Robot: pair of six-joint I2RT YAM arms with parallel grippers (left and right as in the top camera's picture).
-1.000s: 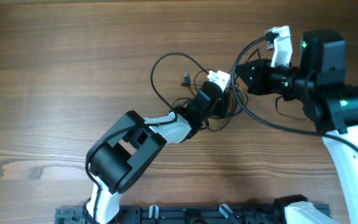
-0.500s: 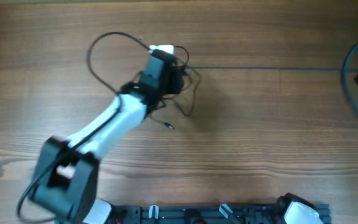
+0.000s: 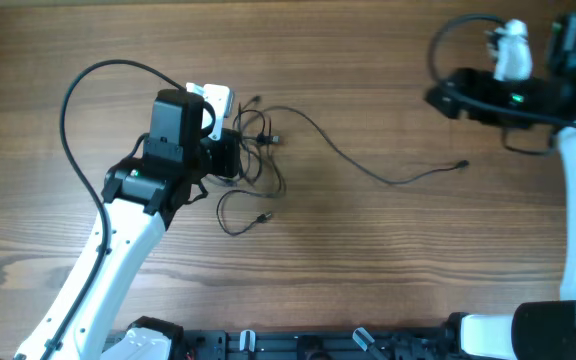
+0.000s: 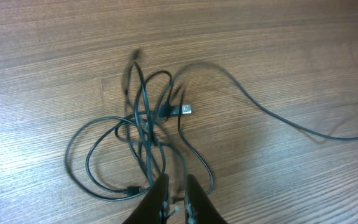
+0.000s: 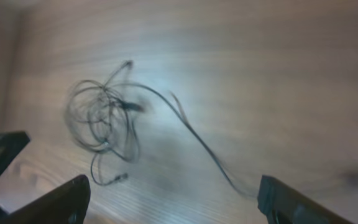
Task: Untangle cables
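The cables (image 3: 253, 140) are a loose tangle of thin black loops on the wooden table, left of centre. One strand trails right and ends at a small plug (image 3: 463, 163). A lower loop ends in another plug (image 3: 263, 215). My left gripper (image 3: 226, 155) sits at the tangle's left side. In the left wrist view the cables (image 4: 148, 124) lie on the table beyond my nearly closed left gripper (image 4: 176, 186), beside a silvery plug (image 4: 185, 110). My right gripper (image 3: 440, 98) hovers at the far right, well away from them. The right wrist view shows my right gripper (image 5: 173, 185) wide open over the distant cables (image 5: 101, 118).
A thick black arm cable (image 3: 78, 100) arcs over the left arm, and another (image 3: 448, 30) curls by the right arm. A black rail (image 3: 318, 345) runs along the table's front edge. Bare wood lies between the trailing strand and the right arm.
The right gripper has opened and pulled back to the far right, leaving one strand stretched out rightward. The left gripper has carried the tangle to the left of centre.
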